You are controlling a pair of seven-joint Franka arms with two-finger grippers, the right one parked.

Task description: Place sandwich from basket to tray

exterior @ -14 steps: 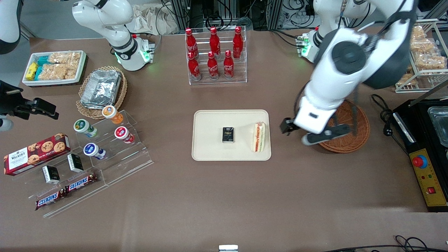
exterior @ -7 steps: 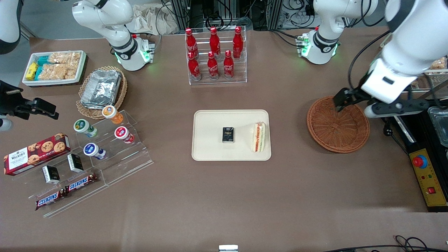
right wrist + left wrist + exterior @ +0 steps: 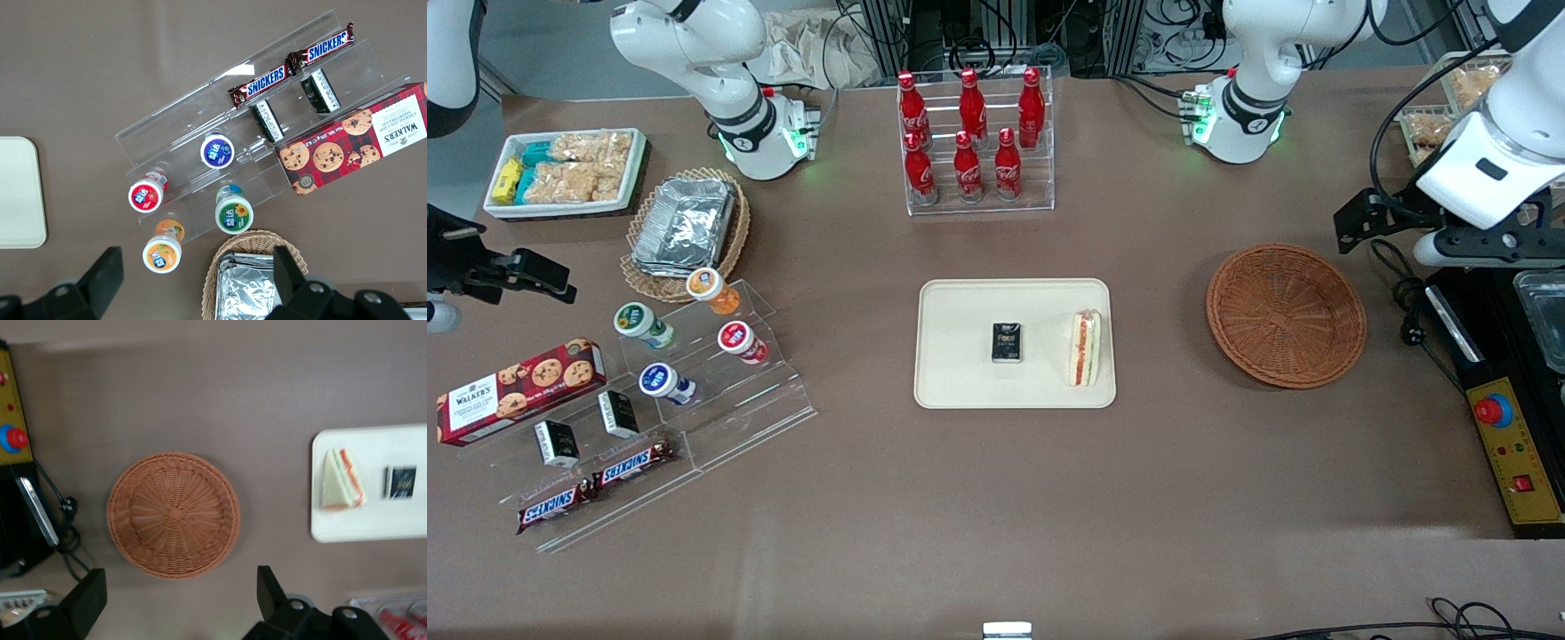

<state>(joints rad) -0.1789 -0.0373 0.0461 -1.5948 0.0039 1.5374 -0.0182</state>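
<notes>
Sandwich (image 3: pixel 1085 348) lay on the tray (image 3: pixel 960 307), resting on its side near the tray edge closest to the basket (image 3: pixel 1286 315), cut face with orange-red and green filling showing. Its long axis ran toward and away from the front camera, parallel to that tray edge. 1 small dark packet (image 3: pixel 1008 343) sat beside it, nearer the tray's middle, not touching it.

Basket held nothing; bare weave visible in the left wrist view (image 3: pixel 173 515).

Gripper (image 3: pixel 1356 222) was raised above the table, off the basket toward the working arm's end of the table and farther from the front camera than the basket. Fingers (image 3: pixel 88 599) spread wide, nothing between them.

Key relation: basket sat between gripper and tray, so the sandwich lay well apart from the fingers, past the basket in the direction of the parked arm's end.

Judgement: placement looked done, sandwich settled, tray rim containing it. No regrasp seemed called for; any coming move was likely just clearing away.
</notes>
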